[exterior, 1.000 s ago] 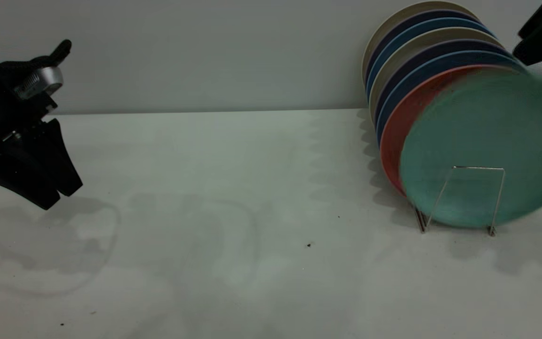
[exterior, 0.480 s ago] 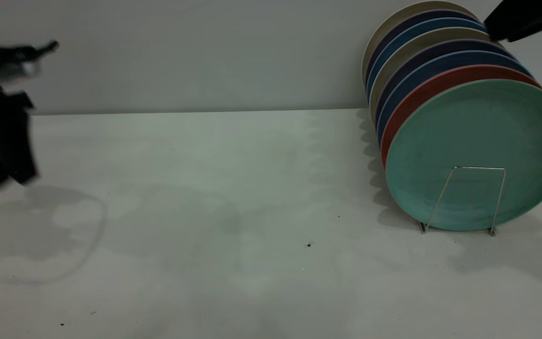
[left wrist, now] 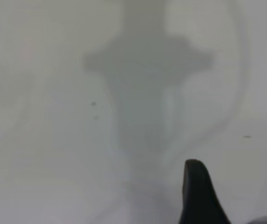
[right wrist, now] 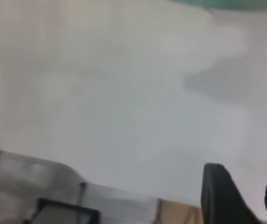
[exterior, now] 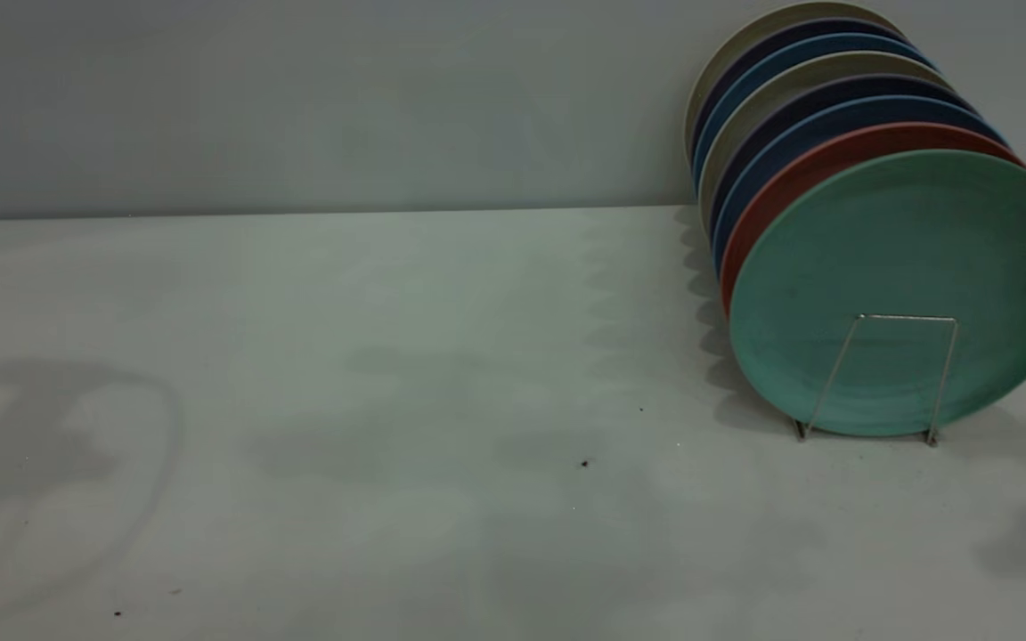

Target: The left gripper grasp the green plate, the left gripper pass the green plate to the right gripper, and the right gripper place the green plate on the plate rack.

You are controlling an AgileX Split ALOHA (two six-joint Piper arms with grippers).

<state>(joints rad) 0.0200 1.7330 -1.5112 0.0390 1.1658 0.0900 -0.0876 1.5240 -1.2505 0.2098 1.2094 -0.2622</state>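
Little of the robot shows. In the left wrist view, the left claw (left wrist: 203,198) appears as a single matte black finger (left wrist: 199,193), broad lower down and tapering to a rounded tip, with a sliver of grey metal beside it at the picture's edge. In the right wrist view, the right claw (right wrist: 249,196) shows two plain black fingers (right wrist: 221,196) with smooth, unmarked surfaces and rounded tips. No cables, screws or markings are visible on either.
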